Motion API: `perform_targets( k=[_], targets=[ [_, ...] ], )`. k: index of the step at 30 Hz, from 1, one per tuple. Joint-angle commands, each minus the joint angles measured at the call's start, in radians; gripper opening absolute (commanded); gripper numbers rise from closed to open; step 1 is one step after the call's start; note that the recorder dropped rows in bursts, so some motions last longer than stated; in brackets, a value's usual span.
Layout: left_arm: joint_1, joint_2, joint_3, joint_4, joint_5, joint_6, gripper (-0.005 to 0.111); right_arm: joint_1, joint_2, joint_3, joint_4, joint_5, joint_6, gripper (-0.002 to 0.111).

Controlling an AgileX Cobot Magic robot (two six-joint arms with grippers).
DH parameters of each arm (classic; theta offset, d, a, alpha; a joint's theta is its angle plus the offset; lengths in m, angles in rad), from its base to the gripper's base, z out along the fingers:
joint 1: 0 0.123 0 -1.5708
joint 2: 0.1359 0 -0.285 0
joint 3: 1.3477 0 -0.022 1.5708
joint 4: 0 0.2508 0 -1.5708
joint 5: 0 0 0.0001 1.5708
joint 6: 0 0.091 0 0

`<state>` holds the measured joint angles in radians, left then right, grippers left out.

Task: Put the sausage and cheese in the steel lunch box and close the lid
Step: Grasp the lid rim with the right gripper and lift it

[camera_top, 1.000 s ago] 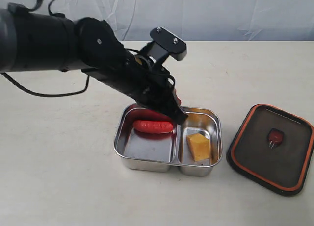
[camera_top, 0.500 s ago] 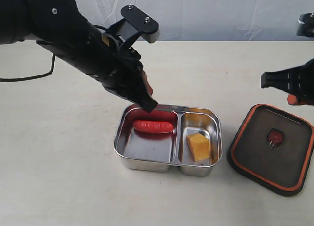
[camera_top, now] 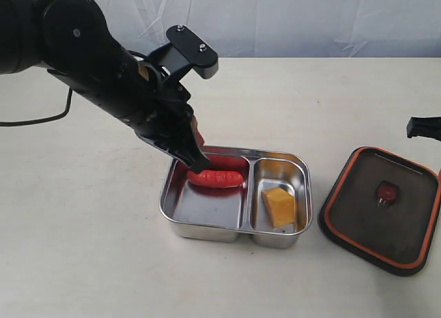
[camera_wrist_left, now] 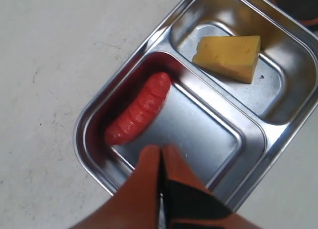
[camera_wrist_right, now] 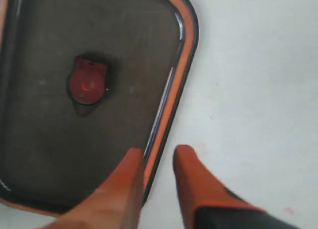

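The steel lunch box (camera_top: 207, 230) (camera_wrist_left: 85, 120) stands open on the table. The red sausage (camera_top: 215, 178) (camera_wrist_left: 139, 114) lies in its larger compartment and the yellow cheese (camera_top: 279, 205) (camera_wrist_left: 228, 55) in the smaller one. My left gripper (camera_top: 199, 164) (camera_wrist_left: 161, 149) is shut and empty. It hangs well above the box's left part. The dark lid (camera_top: 365, 214) (camera_wrist_right: 44, 139) with its orange rim lies flat to the right of the box. My right gripper (camera_wrist_right: 159, 154) is open, with one finger on each side of the lid's edge.
Only a black part of my right arm (camera_top: 422, 127) shows at the right edge of the exterior view, above the lid. The lid's round dark red valve (camera_top: 386, 192) (camera_wrist_right: 88, 85) sits at its centre. A black cable (camera_top: 41, 119) trails over the table at the far left.
My left gripper drew back from over the divider, up and left, and now hangs well above the box. My right arm came in over the lid, and its jaws have opened.
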<state>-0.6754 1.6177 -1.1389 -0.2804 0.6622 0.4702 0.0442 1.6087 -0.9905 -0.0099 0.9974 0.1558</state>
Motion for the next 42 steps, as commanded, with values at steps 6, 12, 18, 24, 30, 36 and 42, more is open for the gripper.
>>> perform_targets(
  k=[6, 12, 18, 24, 30, 36, 42],
  targets=[
    [0.006, -0.006, 0.006, 0.007, -0.052, -0.019, 0.000, -0.014, 0.083, 0.007, 0.004, -0.044, -0.008, 0.042],
    [0.006, -0.006, 0.006, 0.024, -0.052, -0.023, 0.000, -0.014, 0.134, 0.051, -0.003, -0.088, 0.000, 0.042],
    [0.006, -0.006, 0.006, 0.024, -0.052, -0.023, 0.000, -0.014, 0.156, 0.082, -0.003, -0.118, 0.005, 0.042],
    [0.006, -0.006, 0.006, 0.023, -0.052, -0.025, 0.000, -0.014, 0.179, 0.113, -0.001, -0.157, 0.010, 0.042],
    [0.006, -0.006, 0.006, 0.023, -0.052, -0.025, 0.000, -0.014, 0.217, 0.113, -0.001, -0.157, 0.010, 0.042],
    [0.006, -0.006, 0.006, 0.023, -0.057, -0.025, 0.000, -0.014, 0.224, 0.117, -0.002, -0.168, 0.016, 0.038],
    [0.006, -0.006, 0.006, 0.021, -0.057, -0.025, 0.000, -0.014, 0.224, 0.117, -0.002, -0.171, 0.019, 0.000]
  ],
)
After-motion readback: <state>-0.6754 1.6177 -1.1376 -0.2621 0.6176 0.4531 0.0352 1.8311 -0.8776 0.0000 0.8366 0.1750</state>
